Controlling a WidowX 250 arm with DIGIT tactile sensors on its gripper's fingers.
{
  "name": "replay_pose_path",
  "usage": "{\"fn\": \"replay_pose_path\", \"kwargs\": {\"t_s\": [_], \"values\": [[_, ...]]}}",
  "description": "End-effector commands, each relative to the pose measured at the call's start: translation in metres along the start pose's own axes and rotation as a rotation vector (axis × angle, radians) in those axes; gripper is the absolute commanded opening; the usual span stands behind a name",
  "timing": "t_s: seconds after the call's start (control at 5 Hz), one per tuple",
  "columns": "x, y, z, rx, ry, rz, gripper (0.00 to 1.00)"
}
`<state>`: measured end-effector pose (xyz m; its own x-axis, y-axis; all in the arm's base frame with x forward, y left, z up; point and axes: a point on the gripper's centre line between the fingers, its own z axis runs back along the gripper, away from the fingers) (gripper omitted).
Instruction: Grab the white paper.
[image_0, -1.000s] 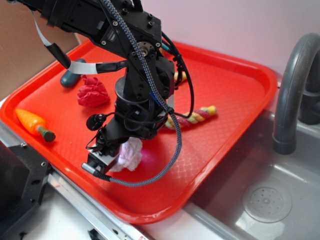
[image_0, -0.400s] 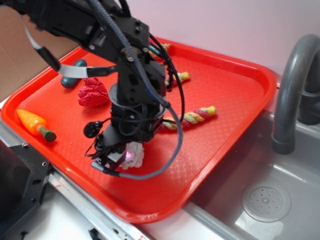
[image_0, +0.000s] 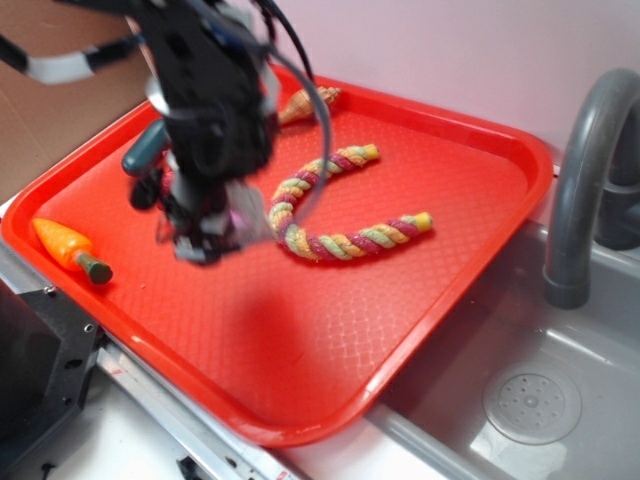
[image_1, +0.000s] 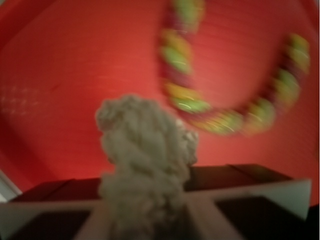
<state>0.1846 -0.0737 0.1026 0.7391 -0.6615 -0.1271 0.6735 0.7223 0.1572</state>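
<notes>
Lifted since the earlier frame, the claw (image_0: 205, 240) is clenched on the white paper (image_1: 145, 160), carrying it above the red tray (image_0: 420, 300) near the rope toy (image_0: 330, 215) (light, soft, crushable, best gripped mid-ball).

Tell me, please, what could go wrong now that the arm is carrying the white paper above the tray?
The white paper bulges well beyond the jaws in the wrist view, so a loose fold could slip free. The gripper is motion-blurred, suggesting a fast move that could shake it loose. It also hangs close to the braided rope, which the trailing cable might snag.
</notes>
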Motion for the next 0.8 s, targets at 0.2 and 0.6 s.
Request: {"fn": "replay_pose_path", "kwargs": {"t_s": [0.2,0.6], "values": [[-0.038,0.042,0.084,-0.057,-0.136,0.662,0.0],[-0.039,0.038,0.095,-0.094,-0.171,0.684,0.0]]}}
